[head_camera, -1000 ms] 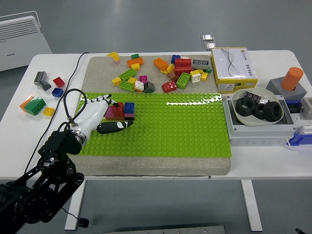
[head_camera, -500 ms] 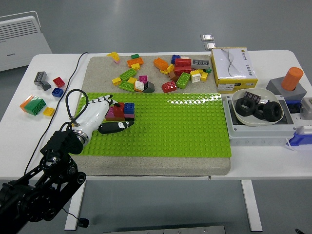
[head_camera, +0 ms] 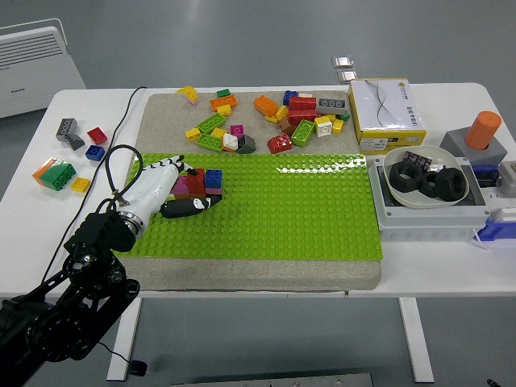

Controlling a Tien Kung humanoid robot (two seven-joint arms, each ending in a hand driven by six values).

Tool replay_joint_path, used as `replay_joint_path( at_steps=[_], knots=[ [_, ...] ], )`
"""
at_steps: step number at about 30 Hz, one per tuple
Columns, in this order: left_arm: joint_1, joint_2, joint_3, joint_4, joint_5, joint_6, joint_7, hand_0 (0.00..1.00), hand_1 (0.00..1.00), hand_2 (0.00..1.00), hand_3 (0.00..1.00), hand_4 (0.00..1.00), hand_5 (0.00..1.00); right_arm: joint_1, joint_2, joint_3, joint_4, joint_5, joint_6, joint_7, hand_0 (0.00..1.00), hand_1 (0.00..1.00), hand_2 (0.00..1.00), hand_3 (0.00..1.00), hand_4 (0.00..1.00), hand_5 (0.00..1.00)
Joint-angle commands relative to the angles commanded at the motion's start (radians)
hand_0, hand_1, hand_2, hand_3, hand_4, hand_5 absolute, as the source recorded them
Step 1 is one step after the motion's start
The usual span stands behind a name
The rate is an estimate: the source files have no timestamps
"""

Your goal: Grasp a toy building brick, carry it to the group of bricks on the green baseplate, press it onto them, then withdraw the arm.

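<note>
The green baseplate (head_camera: 306, 210) lies across the middle of the table. On its left part stands a small group of bricks (head_camera: 211, 179): blue and magenta ones, with a red brick (head_camera: 193, 185) on their left side. My left hand (head_camera: 184, 187), white with black fingers, rests on the plate against this group. Its fingers (head_camera: 173, 167) curl over the red brick from above and the thumb (head_camera: 192, 205) lies along the plate just below it. The palm hides part of the red brick.
Loose bricks (head_camera: 266, 121) are scattered on the grey mat behind the plate, and a few more (head_camera: 68, 153) lie at the table's left. A yellow and white box (head_camera: 385, 113), a bowl of black rings (head_camera: 426, 181) and an orange cylinder (head_camera: 482, 129) stand at the right.
My left hand has shifted very slightly left and back while staying on the brick group. The bricks have not visibly moved.
</note>
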Motion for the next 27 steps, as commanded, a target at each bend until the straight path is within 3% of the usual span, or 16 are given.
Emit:
replay_joint_path(
  at_steps=[10, 27],
  knots=[
    [-0.002, 0.006, 0.008, 0.013, -0.089, -0.029, 0.001, 0.955, 0.979, 0.996, 0.709, 0.944, 0.746, 0.001, 0.000, 0.002, 0.000, 0.003, -0.001, 0.001, 0.516, 0.609, 0.720, 0.797, 0.891, 0.945],
    [-0.009, 0.008, 0.023, 0.004, -0.101, -0.016, -0.005, 0.955, 0.978, 0.996, 0.706, 0.943, 0.742, 0.002, 0.001, 0.003, 0.000, 0.002, -0.001, 0.002, 0.516, 0.608, 0.719, 0.797, 0.893, 0.946]
  ],
)
